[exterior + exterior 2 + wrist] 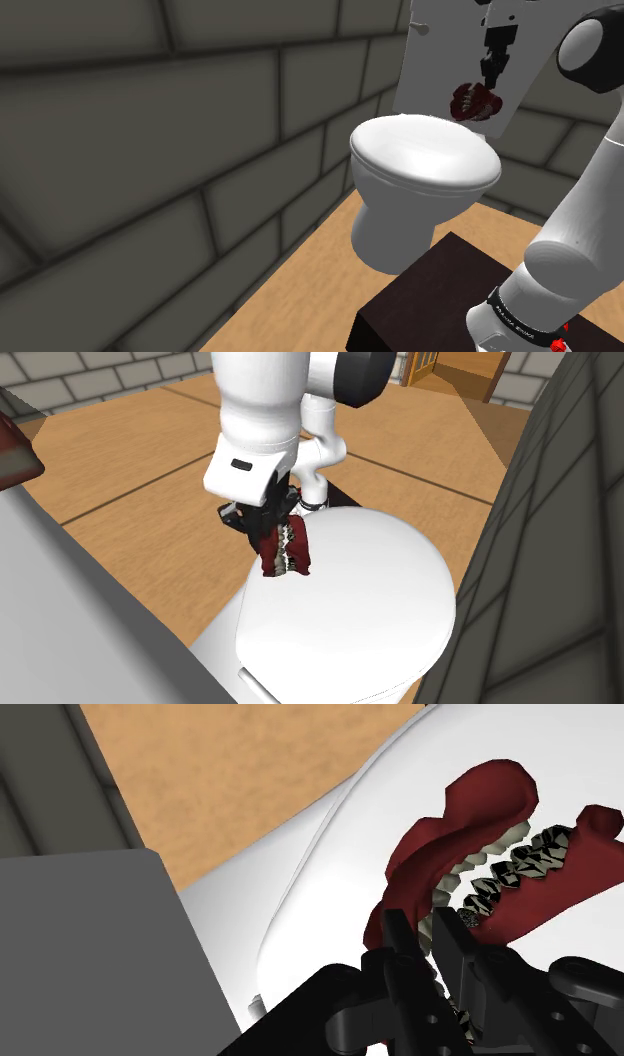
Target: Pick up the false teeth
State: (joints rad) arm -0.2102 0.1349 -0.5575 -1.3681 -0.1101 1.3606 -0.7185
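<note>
The false teeth [473, 101], dark red gums with rows of pale teeth, hang just above the rear of the white toilet lid [425, 155], in front of the tank [440, 40]. My black gripper [490, 78] comes down from above and is shut on them. In the second exterior view the teeth [287, 549] dangle from the gripper [270, 522] over the lid [360, 612]. In the wrist view the two fingers of the gripper [420, 929] clasp the edge of one gum of the teeth [480, 834], which gape beyond them.
The toilet bowl [390, 235] stands on a wooden floor [300, 280] against a grey block wall [150, 130]. My dark stand [440, 300] sits just in front of the bowl. The tank [60, 612] rises close behind the gripper. An open doorway [440, 367] lies far off.
</note>
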